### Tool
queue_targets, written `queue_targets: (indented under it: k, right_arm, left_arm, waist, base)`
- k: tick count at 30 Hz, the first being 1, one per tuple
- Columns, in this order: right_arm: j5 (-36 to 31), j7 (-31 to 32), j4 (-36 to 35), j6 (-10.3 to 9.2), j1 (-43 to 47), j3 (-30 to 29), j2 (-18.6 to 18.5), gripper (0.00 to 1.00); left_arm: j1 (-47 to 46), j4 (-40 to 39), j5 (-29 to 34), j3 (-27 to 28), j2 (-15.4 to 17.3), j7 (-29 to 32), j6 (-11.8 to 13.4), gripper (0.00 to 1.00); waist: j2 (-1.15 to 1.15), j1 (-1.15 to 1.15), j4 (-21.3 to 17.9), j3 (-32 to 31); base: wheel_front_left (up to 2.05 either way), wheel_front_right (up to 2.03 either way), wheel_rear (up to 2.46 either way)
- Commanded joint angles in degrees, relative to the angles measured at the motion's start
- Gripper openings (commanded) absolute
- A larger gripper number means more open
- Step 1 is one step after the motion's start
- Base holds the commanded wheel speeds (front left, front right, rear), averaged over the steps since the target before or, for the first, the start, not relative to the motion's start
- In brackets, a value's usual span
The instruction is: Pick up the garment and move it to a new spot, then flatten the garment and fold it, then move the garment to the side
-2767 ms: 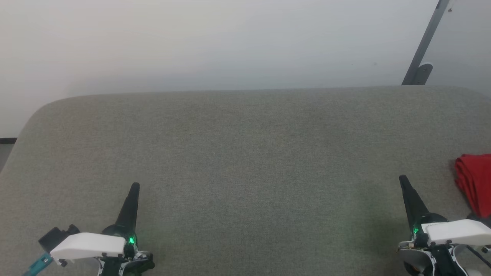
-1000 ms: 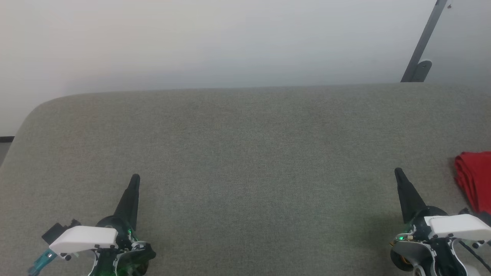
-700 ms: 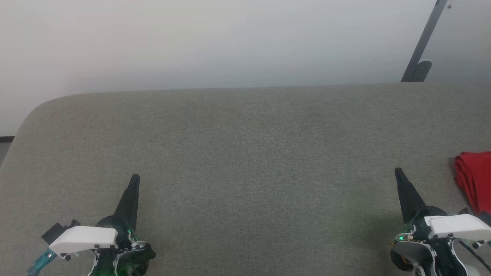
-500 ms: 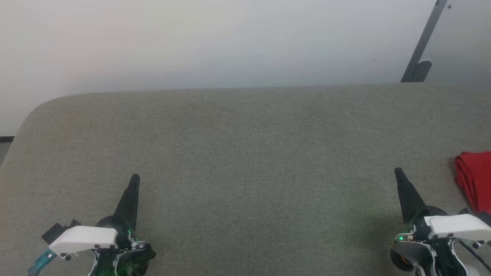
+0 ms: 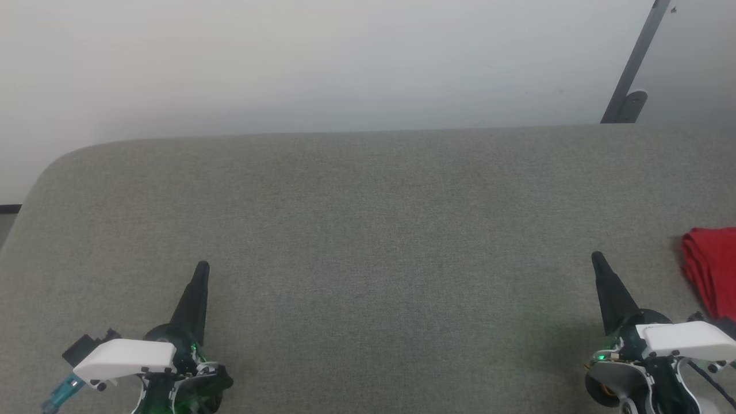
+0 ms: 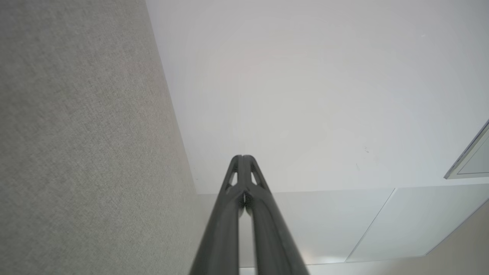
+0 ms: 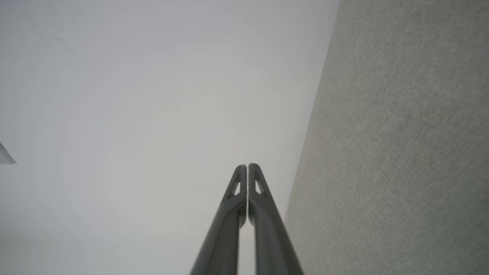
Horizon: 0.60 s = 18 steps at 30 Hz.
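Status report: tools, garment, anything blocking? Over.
Left tool shut, empty. Right tool shut, empty. Garment folded, lying right of right tool, apart. Nothing between them.

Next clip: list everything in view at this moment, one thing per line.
garment: one, red, folded up at the right edge of the padded surface, lying free
padded surface: one, grey-green fabric, across the head view
wall: one, white, behind the surface
metal bar: one, dark grey, slanted, upper right
left hand: one, dark fingers shut, lower left
right hand: one, dark fingers shut, lower right, apart from the garment
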Motion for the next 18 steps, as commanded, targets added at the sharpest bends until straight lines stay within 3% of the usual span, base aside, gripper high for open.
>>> queue_targets:
  k: [1, 18]
  right_arm:
    - [0.16, 0.19, 0.16, 0.00, -0.34, -0.04, 0.24, 0.00]
    - [0.15, 0.20, 0.16, 0.00, -0.35, -0.06, 0.24, 0.00]
  left_arm:
    - [-0.51, 0.02, 0.26, 0.16, 0.02, 0.17, -0.28, 0.00]
    - [-0.54, 0.03, 0.42, 0.35, -0.10, 0.36, -0.28, 0.00]
  waist:
    - [0.00, 0.00, 0.00, 0.00]
    - [0.00, 0.00, 0.00, 0.00]
  base:
    - [0.00, 0.00, 0.00]
    - [0.00, 0.00, 0.00]
